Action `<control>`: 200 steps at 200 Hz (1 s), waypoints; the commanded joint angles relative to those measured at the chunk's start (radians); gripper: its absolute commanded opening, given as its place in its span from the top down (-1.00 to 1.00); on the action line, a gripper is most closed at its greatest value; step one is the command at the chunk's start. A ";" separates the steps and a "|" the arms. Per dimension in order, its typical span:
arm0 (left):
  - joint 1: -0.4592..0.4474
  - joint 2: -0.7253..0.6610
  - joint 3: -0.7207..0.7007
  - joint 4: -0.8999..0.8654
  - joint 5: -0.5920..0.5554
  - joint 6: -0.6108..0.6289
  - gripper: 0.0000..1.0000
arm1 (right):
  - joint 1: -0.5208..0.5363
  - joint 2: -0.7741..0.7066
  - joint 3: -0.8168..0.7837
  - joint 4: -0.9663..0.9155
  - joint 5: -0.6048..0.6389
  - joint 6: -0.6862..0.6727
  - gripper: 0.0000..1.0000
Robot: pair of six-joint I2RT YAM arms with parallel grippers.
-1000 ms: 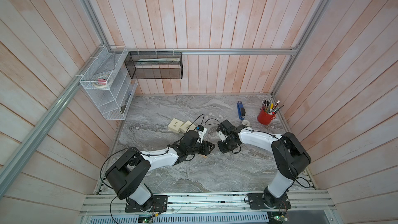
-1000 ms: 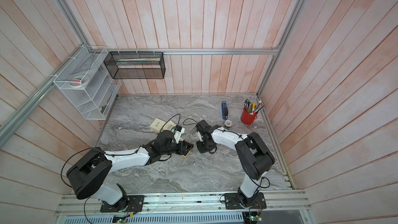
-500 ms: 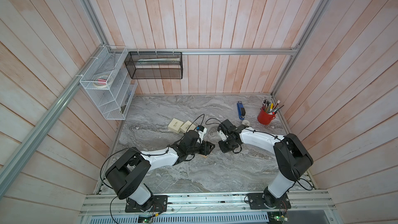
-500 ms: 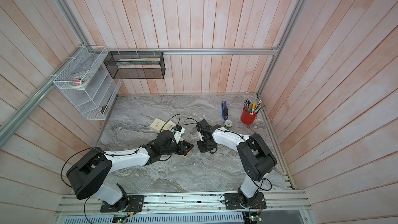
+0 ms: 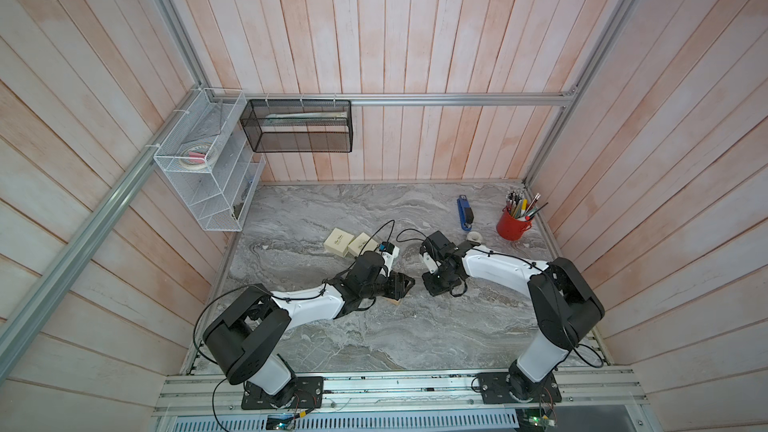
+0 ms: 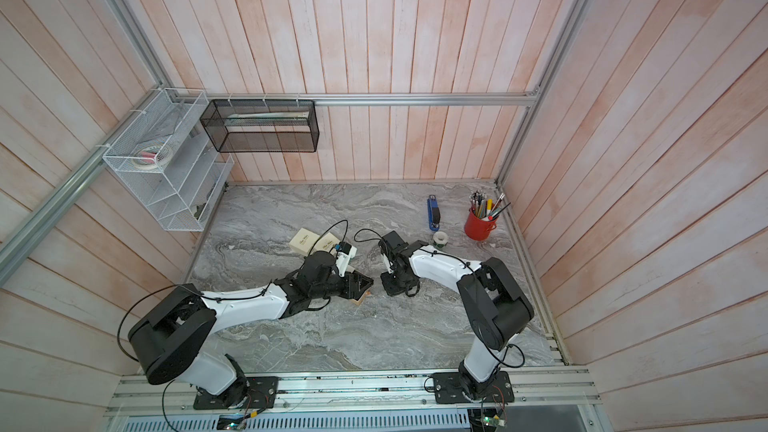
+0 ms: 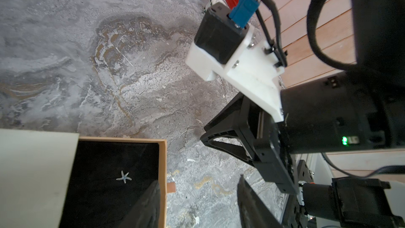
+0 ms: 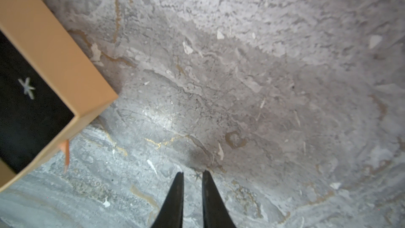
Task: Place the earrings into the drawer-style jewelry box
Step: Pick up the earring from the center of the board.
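The jewelry box's tan drawer [image 7: 162, 161] stands pulled out of its cream sleeve [image 7: 32, 172]. One pale starfish earring [image 7: 124, 177] lies on its black lining, also seen in the right wrist view [image 8: 27, 87]. My left gripper [image 7: 198, 179] is open, with one finger over the drawer and the other beyond its front wall. In both top views it covers most of the box [image 5: 398, 302] [image 6: 360, 299]. My right gripper [image 8: 192, 173] points down at the table just right of the box, narrowly open. A second tiny star earring [image 8: 197, 175] lies on the marble between its tips.
Two shut cream boxes [image 5: 338, 241] [image 5: 361, 245] sit behind the left arm. A blue stapler [image 5: 465, 214], a tape roll [image 5: 473, 236] and a red pen cup [image 5: 513, 224] stand at the back right. Wire shelves [image 5: 208, 168] hang on the left wall.
The right arm has shifted very slightly over the table beside the box. The left arm and the box have stayed where they were.
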 commanded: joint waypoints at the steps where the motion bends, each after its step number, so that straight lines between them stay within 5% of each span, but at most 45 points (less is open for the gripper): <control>1: 0.006 0.002 -0.001 0.004 0.006 0.012 -0.15 | 0.005 0.023 0.010 -0.023 0.015 -0.012 0.57; 200: 0.005 0.005 -0.008 0.012 0.012 0.013 -0.14 | 0.020 0.019 0.001 -0.043 -0.020 -0.022 0.64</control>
